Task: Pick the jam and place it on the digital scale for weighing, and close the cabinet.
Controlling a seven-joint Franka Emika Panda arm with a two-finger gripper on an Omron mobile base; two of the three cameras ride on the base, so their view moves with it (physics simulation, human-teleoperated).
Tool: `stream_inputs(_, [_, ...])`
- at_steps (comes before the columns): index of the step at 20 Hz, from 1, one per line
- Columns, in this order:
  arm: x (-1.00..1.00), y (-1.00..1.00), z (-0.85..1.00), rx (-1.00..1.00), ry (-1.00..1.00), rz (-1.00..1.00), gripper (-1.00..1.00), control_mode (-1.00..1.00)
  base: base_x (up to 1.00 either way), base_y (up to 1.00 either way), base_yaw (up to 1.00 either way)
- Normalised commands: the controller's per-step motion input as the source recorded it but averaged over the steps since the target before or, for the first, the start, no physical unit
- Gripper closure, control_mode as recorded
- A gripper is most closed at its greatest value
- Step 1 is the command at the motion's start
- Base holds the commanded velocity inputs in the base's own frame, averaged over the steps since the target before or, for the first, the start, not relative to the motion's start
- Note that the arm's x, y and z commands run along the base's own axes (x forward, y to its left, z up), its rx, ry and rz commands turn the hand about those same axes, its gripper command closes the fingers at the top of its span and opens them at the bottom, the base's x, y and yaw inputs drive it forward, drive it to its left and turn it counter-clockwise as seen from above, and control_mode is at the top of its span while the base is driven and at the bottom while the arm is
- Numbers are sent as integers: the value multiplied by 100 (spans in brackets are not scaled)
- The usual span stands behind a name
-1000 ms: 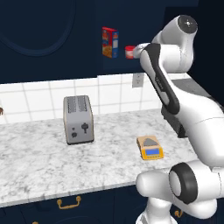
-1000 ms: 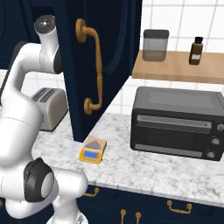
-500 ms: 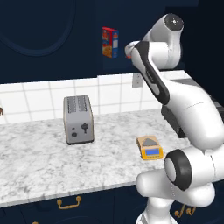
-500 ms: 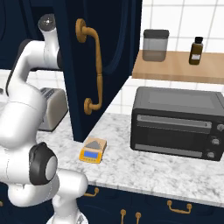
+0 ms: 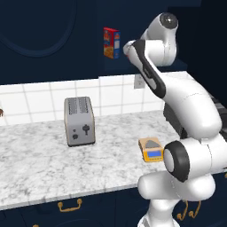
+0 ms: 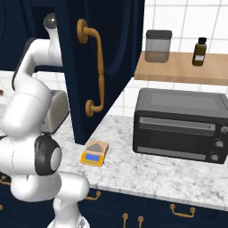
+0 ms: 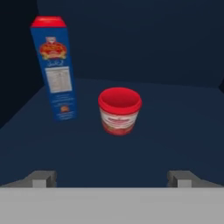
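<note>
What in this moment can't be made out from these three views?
- Jam: its label text is too blurred in the hand view.
- Cereal box: print too small to read in the left base view.
- Toaster: mostly hidden by the arm in the right base view.
- Digital scale: display too small to read.

A squat red-lidded jam jar (image 7: 119, 110) with a smooth plastic sheen sits by a matt printed cardboard cereal box (image 7: 55, 68), while the brushed-metal grey toaster (image 5: 80, 120) stands on the polished grey-veined marble countertop (image 5: 48, 164) near a glossy brass door handle (image 6: 93, 67).
</note>
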Motion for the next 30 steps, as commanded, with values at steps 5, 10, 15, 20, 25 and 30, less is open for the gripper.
stream_inputs(5, [38, 0, -23, 0, 0, 0, -100, -100, 0, 0, 0])
stream_inputs(10, [43, 0, -6, 0, 0, 0, -100, -100, 0, 0, 0])
stream_inputs(15, [43, 0, -1, 0, 0, 0, -100, -100, 0, 0, 0])
stream_inputs(20, [35, 0, 0, 0, 1, 0, -100, -100, 0, 0, 0])
stream_inputs(25, [31, 0, -5, 0, 0, 0, -100, -100, 0, 0, 0])
stream_inputs(30, [17, 0, -18, 0, 0, 0, 100, -100, 0, 0, 0])
